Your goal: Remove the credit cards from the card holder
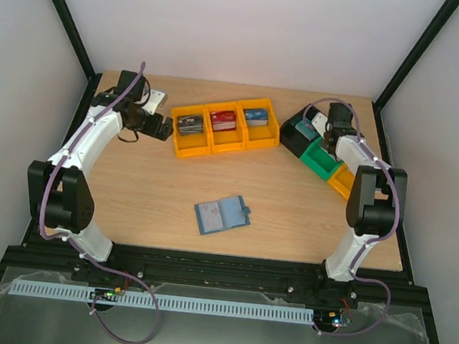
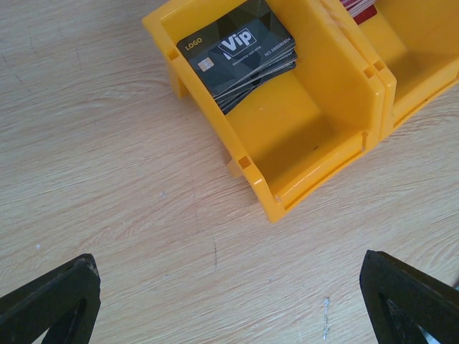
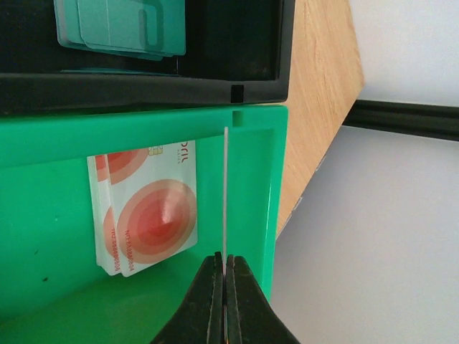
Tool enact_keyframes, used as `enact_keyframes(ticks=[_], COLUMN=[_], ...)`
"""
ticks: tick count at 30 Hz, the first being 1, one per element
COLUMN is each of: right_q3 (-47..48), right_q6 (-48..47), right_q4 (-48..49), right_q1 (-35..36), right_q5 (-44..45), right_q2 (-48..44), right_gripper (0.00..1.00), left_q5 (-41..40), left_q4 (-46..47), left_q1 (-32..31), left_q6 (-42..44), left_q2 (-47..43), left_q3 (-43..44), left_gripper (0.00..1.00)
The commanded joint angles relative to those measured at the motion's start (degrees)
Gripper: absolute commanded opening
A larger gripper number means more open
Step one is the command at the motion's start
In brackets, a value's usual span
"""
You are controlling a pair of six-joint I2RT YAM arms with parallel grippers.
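Card holder (image 1: 222, 214): lies open on the desk (image 1: 154, 197) with its pale sleeves facing up. It sits mid-desk toward the near edge, well apart from both claws.
Left claw (image 2: 228, 261): spread wide with nothing between its fingers (image 2: 50, 301). It hangs over bare wood just beside the open end of the left yellow bin (image 2: 301, 136).
Black cards (image 2: 240, 50): a fanned stack marked "Vip", lying at the far end of that left yellow bin.
Other yellow bins: the middle one (image 1: 226, 142) has red cards (image 1: 223, 120) in it, and the right one (image 1: 260, 136) has bluish cards (image 1: 255, 116).
Right claw (image 3: 225, 259): pressed together, pinching a held card (image 3: 226, 186) that shows only as a thin pale edge. It is over the green bin (image 3: 43, 236), near that bin's right wall.
Red-and-white cards (image 3: 147, 215): a small stack lying flat in the green bin, just beside the held card. Whether the two touch I cannot tell.
Black bin (image 3: 143, 89): right against the green bin, with teal cards (image 3: 122, 25) lying inside.
Small yellow bin (image 1: 342, 181): on the near side of the green bin; its contents are too small to make out.
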Motion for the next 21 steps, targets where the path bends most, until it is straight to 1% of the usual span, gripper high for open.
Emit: enact_keyframes(ticks=[1,3,5,14,16,21], right_q3=[-3.1,-5.1,-6.3,-12.8,-13.4,-13.5], right_q6=[-7.0,-8.3,-9.2,-10.4,-10.5,-9.6], right_q4=[8.5,12.3,13.2,20.1,21.0,22.5], right_q1=[0.0,0.0,-0.2,-1.7,-2.1,-2.6], right_q5=[0.2,1.7,1.7,-2.7,-3.3,-2.9], right_q2=[0.6,0.9,1.2,0.4,0.7,0.7], right_gripper=[0.02,0.02,0.02,0.03,0.09,0.31], left_q5=[-0.3,-0.4,-1.0,-0.7,-0.7,-2.0], left_q4=[0.3,0.3,0.3,0.4,0.4,0.3], left_q1=[0.0,-0.1,0.0,-0.1,0.0,0.0], left_q6=[0.7,0.8,0.8,0.9,0.9,1.3], left_q2=[-0.9,-1.0,-1.0,-0.7,-0.6,-0.9], left_q3=[-0.5,-0.6,-0.5,-0.8,-0.8,-0.6], left_gripper=[0.99,1.00,0.99,0.99,0.99,1.00])
